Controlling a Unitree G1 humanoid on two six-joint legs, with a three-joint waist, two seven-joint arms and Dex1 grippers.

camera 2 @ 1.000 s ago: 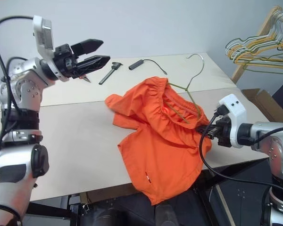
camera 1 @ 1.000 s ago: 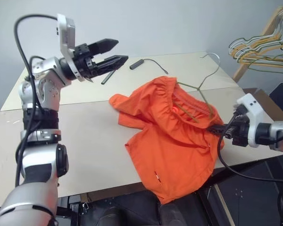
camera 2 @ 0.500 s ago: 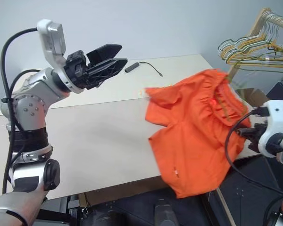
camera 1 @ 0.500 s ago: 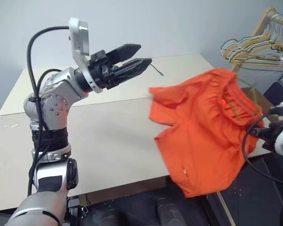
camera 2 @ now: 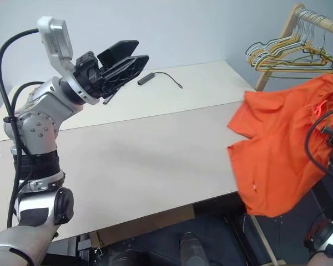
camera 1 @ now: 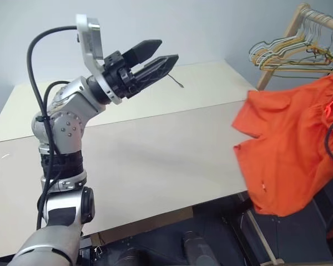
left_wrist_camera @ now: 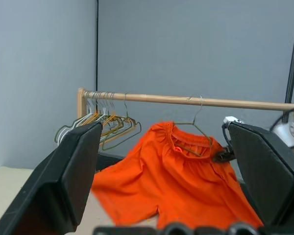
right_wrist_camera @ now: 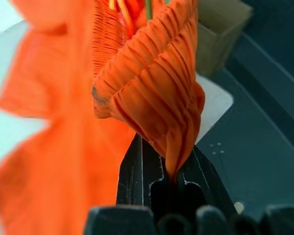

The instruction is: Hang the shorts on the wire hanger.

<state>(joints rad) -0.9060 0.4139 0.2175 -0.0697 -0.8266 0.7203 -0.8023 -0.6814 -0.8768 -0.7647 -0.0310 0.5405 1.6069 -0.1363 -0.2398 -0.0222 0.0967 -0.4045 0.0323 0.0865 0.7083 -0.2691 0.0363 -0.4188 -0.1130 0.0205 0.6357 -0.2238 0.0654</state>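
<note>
Right gripper (right_wrist_camera: 174, 171) is clamped on the gathered waistband of the bright orange fabric shorts (camera 1: 291, 152), which hang off the table's right edge with the thin olive-green wire hanger (left_wrist_camera: 193, 125) inside the waistband, below a wooden rail (left_wrist_camera: 186, 100). Left gripper (camera 1: 155, 55), raised over the beige table (camera 1: 150, 149), stands wide and empty.

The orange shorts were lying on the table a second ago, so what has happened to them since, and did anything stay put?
The right gripper, shut on the shorts, has carried them with the wire hanger off the table toward the wooden rail at the robot's right; they now hang in the air beyond the table's edge. The left gripper stays open and empty above the table, and the black cable has not moved.
</note>
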